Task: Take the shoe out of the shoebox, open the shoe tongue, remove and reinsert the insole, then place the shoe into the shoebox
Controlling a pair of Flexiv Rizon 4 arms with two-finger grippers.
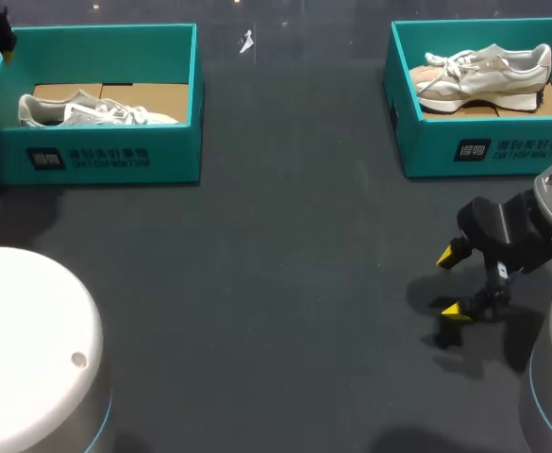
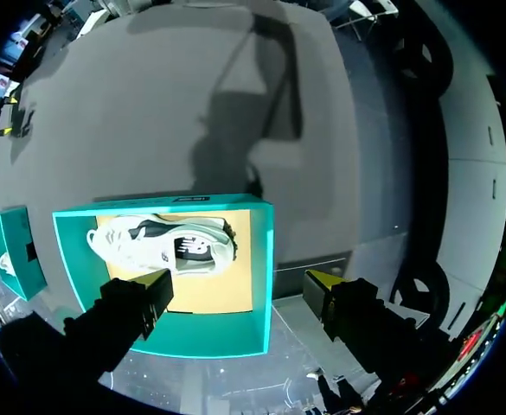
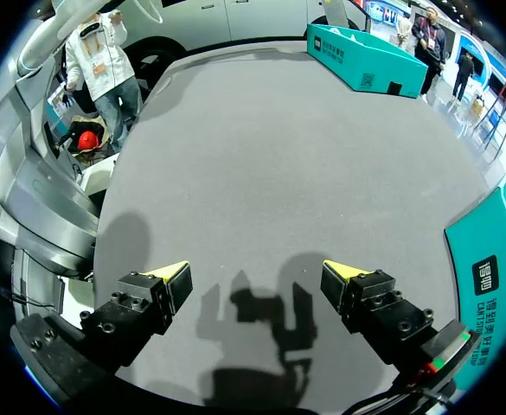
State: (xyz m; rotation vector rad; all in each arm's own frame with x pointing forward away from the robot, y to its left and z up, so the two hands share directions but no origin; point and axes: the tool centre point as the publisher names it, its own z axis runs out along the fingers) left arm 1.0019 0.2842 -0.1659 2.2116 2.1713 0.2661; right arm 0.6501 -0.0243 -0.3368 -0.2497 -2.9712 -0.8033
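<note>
Left gripper (image 2: pixel 238 284): spread wide above the teal cardboard shoebox (image 2: pixel 265 259), where a white sneaker (image 2: pixel 162 244) is laid.
Right gripper (image 3: pixel 255 272): spread wide over the dark grey table (image 3: pixel 261 156).
Small white scrap (image 1: pixel 246 41): seen between the boxes.

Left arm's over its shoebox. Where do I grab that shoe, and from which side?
Probably straight down from above: the shoebox walls block sideways approaches. With the open left gripper, pinch the shoe across its midfoot; bare cardboard beside it leaves room for a finger.
</note>
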